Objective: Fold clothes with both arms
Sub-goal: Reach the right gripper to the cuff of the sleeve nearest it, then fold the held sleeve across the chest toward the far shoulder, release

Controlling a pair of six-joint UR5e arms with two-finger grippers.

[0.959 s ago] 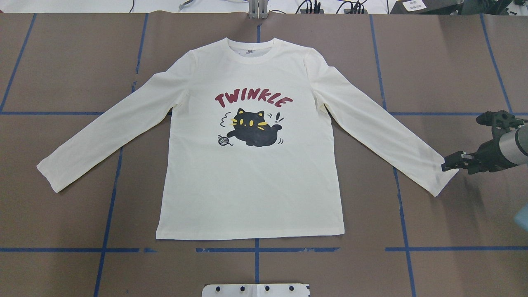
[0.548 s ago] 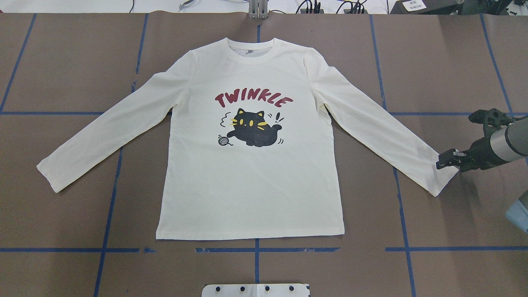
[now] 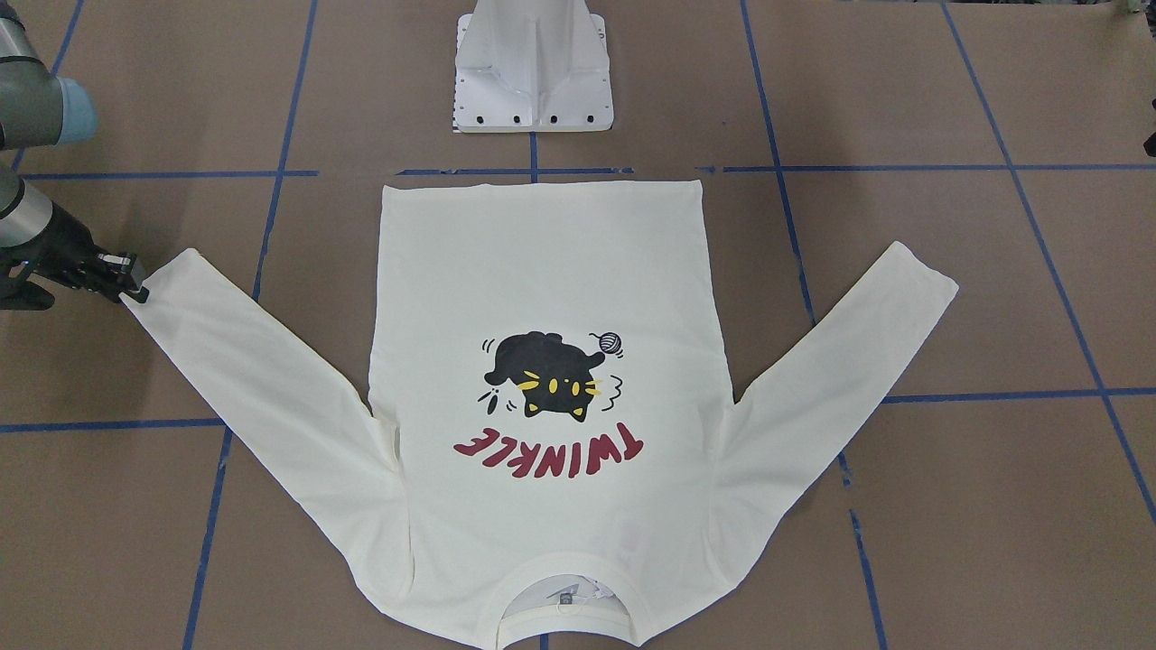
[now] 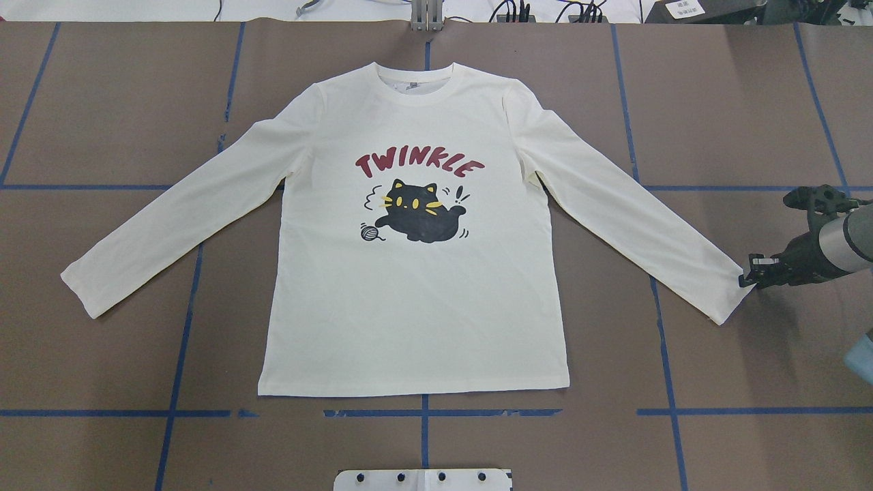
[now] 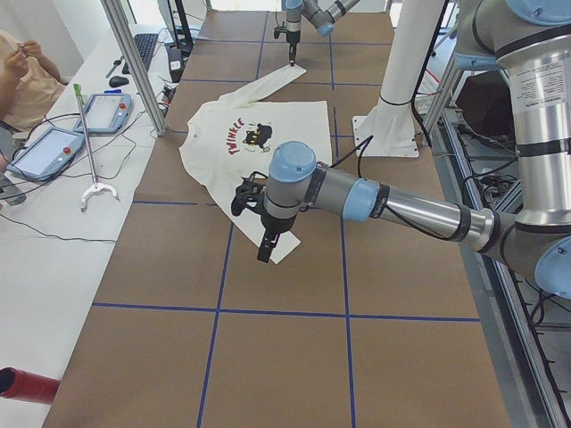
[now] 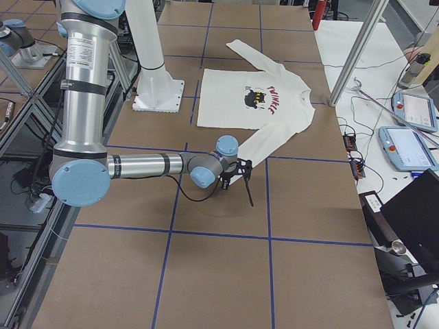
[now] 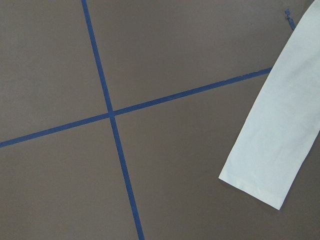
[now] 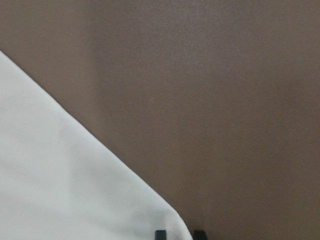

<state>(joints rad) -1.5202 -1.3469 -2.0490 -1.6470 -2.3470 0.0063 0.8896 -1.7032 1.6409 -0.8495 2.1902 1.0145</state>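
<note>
The cream long-sleeved T-shirt (image 4: 416, 307) lies flat, print up, both sleeves spread out; it also shows in the front-facing view (image 3: 542, 262). My right gripper (image 4: 745, 280) is low at the corner of the right sleeve cuff (image 4: 723, 293). In the right wrist view its two fingertips (image 8: 160, 234) stand slightly apart with the cuff corner between them. My left gripper (image 5: 265, 256) shows only in the exterior left view, hovering over the left sleeve cuff (image 4: 85, 290); it is open. The left wrist view shows that cuff (image 7: 265, 165) and no fingers.
The white pedestal base (image 3: 533, 72) stands at the robot's edge of the brown table cover (image 4: 750, 102), which has blue tape lines. Tablets and cables (image 5: 53, 152) lie on the side bench beyond the shirt's collar.
My right gripper first slid left over the right cuff, then drew back right and came down at the cuff's corner. The shirt has not moved.
</note>
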